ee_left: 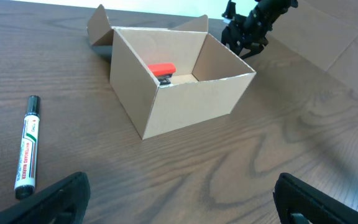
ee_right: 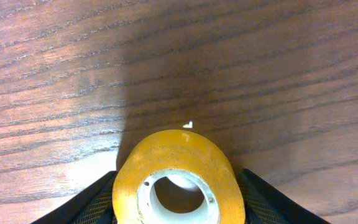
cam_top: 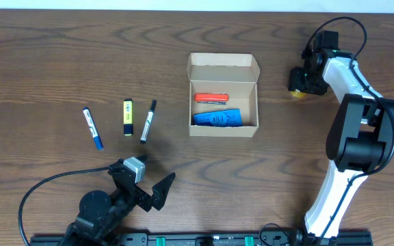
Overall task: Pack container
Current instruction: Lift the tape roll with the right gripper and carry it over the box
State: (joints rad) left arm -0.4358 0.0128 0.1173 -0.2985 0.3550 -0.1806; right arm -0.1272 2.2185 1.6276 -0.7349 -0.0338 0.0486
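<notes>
The small tan cardboard box (cam_top: 223, 131) sits open near the middle of the dark wooden table (cam_top: 46, 55), flap lid folded back, with a red-orange tool (cam_top: 211, 98) and a blue packet (cam_top: 217, 118) lying inside. Apart to its left lie a blue marker (cam_top: 92, 128), a yellow highlighter (cam_top: 127, 117) and a black-capped marker (cam_top: 148, 121); the left gripper (ee_left: 178, 202) hangs nearer the front edge, jaws spread wide and empty. Well to the box's right, the right gripper (cam_top: 301, 80) has its jaws closing around a yellow roll of tape (ee_right: 178, 177)
</notes>
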